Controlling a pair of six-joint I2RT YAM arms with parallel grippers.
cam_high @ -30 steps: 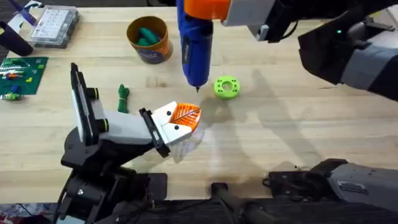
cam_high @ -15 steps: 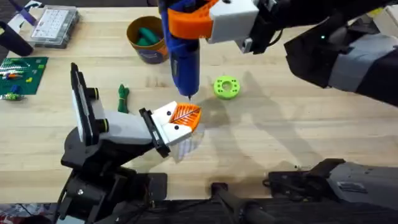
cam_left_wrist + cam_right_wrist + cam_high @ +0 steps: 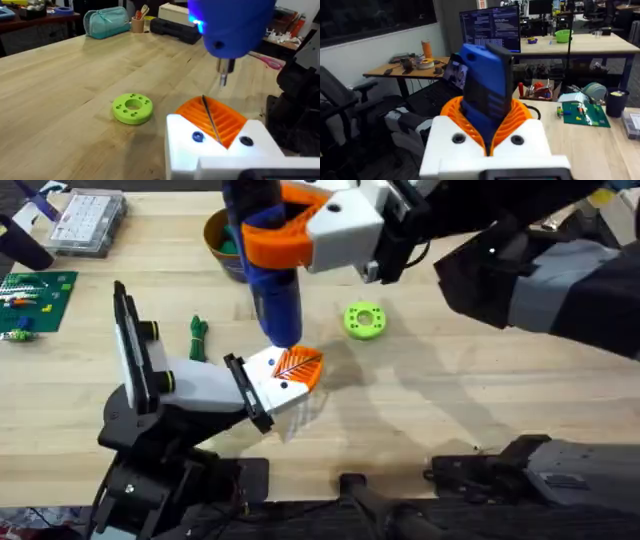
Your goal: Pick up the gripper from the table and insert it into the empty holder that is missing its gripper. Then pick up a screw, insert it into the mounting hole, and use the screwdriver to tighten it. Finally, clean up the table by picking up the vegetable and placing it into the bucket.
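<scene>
The right gripper, white with orange ribbed pads, is clamped around the thick bright-blue handle of the screwdriver, held upright with its thin metal tip just over the left gripper. That gripper's white wedge blocks and orange ribbed fingers are pressed together, a thin dark line between them. A lime-green round disc lies near it, the small dark-green knobbly vegetable on its other side, the round orange-brown bucket beyond on the pale wooden table.

screwdriver: 1 | vegetable: 1 | bucket: 1 | green ring: 1 | compartment box: 1
</scene>
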